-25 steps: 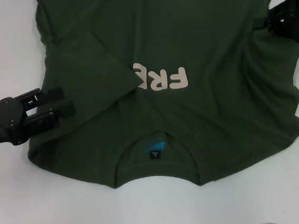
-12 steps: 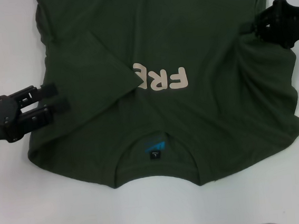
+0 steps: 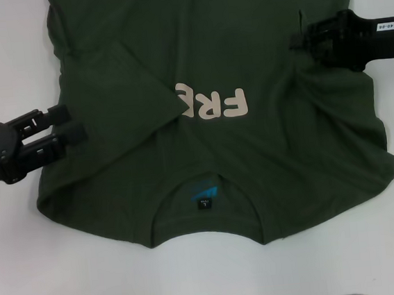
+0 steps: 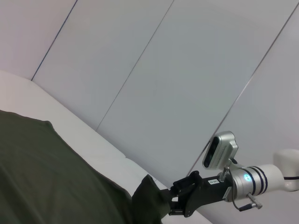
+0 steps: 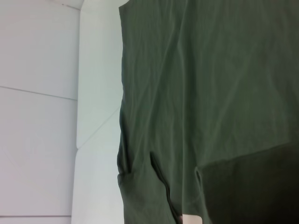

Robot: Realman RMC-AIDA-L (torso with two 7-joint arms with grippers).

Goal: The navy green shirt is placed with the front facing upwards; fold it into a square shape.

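Green shirt (image 3: 253, 149) bunched against right tool (image 3: 297, 39)

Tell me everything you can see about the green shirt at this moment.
The shirt is dark olive green, looks like soft cotton, and lies front up on the white table, collar toward the robot with a blue label inside. The left sleeve side is folded inward, covering part of the cream letters, so "FRE" shows. The right gripper is letting go of a raised bunch of cloth on the right side; the left gripper rests at the left edge.

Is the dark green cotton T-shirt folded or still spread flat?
Partly folded: dark green cotton T-shirt has its left side flap covering the cream lettering.
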